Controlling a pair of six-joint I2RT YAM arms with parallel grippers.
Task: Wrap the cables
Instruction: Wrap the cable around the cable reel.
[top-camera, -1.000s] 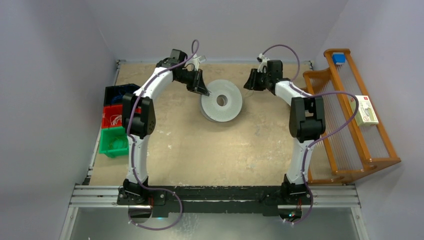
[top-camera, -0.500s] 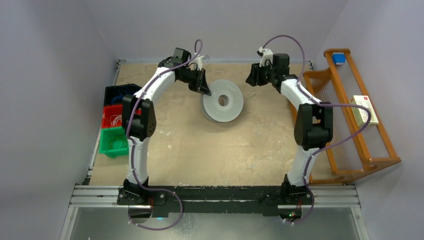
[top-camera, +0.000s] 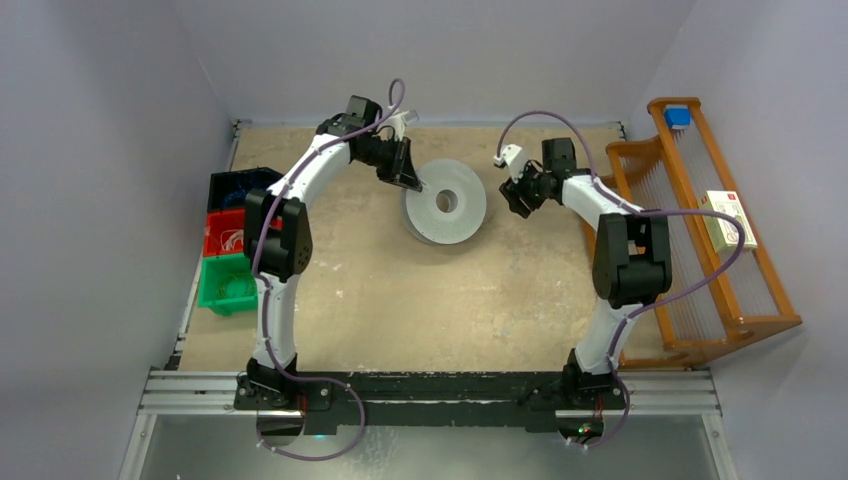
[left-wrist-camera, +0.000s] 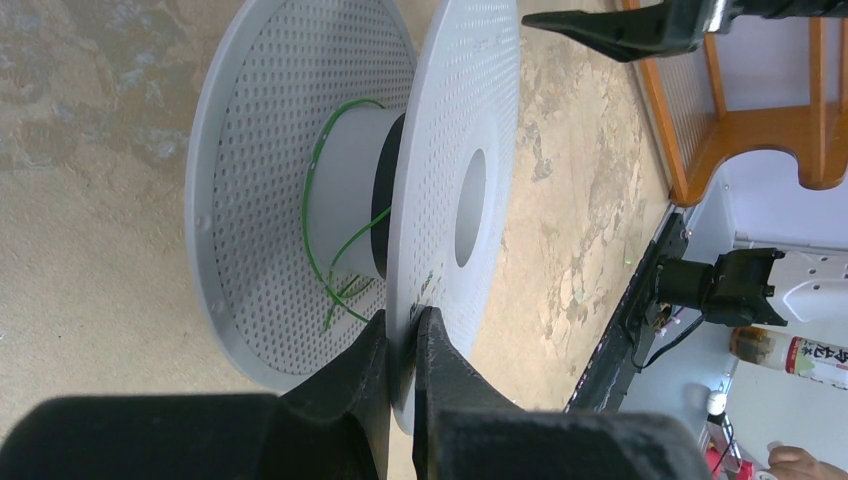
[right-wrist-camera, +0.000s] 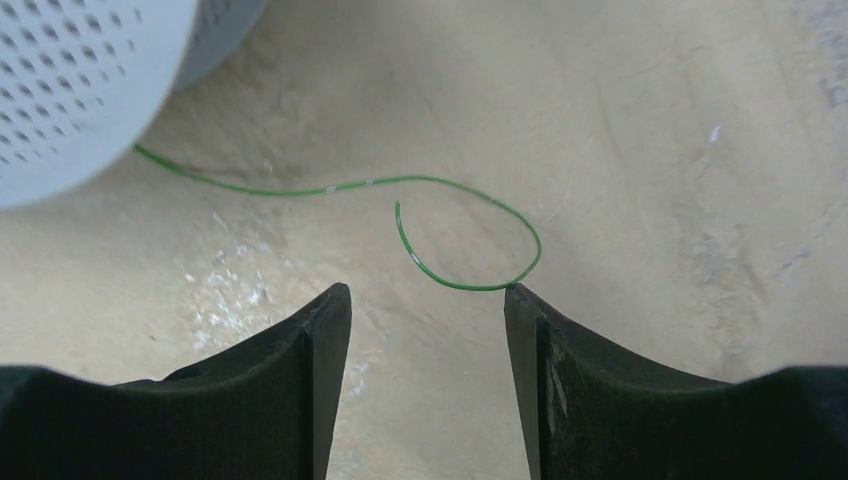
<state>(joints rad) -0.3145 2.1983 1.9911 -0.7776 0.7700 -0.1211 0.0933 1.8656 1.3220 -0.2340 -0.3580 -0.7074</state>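
Observation:
A pale grey perforated spool lies at the back middle of the table. My left gripper is shut on the rim of its upper flange; marks the grip. A thin green cable loops loosely round the spool's core. Its free end runs out from under the spool across the table and curls into a hook. My right gripper is open and empty just above that curl, right of the spool.
Black, red and green bins stand at the table's left edge. A wooden rack with a small box and a blue item stands on the right. The arm bases sit on a black rail at the near edge.
My right gripper has swung from the back of the table down and forward to just above the cable's loose end. The left gripper and spool have stayed put.

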